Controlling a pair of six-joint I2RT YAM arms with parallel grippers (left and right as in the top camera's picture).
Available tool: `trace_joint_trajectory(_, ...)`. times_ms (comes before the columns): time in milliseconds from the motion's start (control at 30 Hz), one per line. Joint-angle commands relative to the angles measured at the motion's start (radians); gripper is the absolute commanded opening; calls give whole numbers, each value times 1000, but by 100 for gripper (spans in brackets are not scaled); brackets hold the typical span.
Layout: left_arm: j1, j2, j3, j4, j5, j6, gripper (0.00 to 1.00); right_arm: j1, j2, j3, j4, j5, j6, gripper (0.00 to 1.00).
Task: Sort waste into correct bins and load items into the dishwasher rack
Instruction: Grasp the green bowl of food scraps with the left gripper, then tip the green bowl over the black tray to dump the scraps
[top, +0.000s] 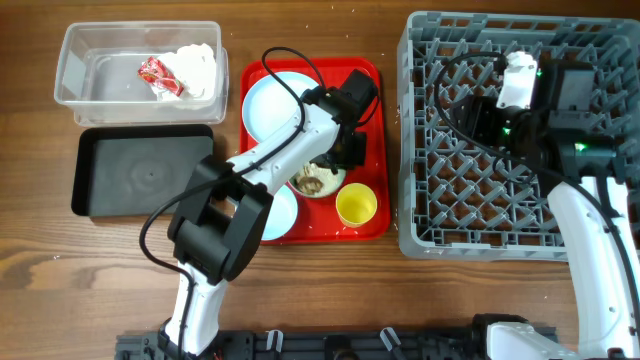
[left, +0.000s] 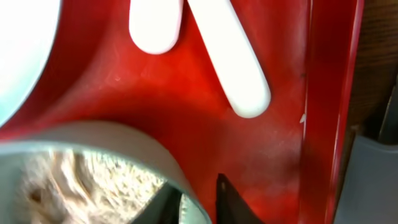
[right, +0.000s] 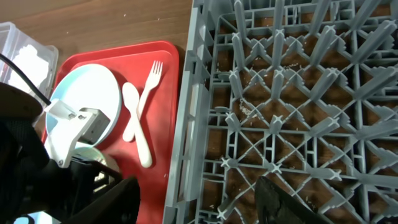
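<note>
Our left gripper is sitting low at the pale green bowl, in the lower middle of the red serving tray. Its jaws are standing narrowly apart and straddling the bowl's rim, one finger inside and one outside. We cannot tell whether they are actually pinching it. The food scraps are lying inside the bowl.

The fork and spoon are lying together on the tray, just right of the pale blue plate. The yellow cup is standing near the tray's lower right corner.

Our right gripper is hovering over the left edge of the dishwasher rack, with its jaws spread wide and holding nothing.

At the upper left, the red wrapper and the napkin are sitting in the clear tub. The black tray is lying just below it.
</note>
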Motion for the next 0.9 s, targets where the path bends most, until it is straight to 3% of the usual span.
trace_joint_trajectory(0,-3,33,-8,7,-10,-2,10,-3,-6,18,4,-6,13,61)
trace_joint_trajectory(133,-3,46,-8,10,-10,-6,4,-3,-6,18,4,-6,13,61)
trace_joint_trajectory(267,-3,24,14,-19,-5,0,4,-3,-6,18,4,-6,10,61)
trace_joint_trajectory(567,48,-240,97,-135,-5,37,4,-3,-6,18,5,-5,6,61)
trace_joint_trajectory(700,202,-355,97,-188,70,51,4,-3,-6,18,5,-6,5,61)
trace_joint_trajectory(867,559,-403,81,-299,269,207,4,-3,-6,18,0,-6,6,62)
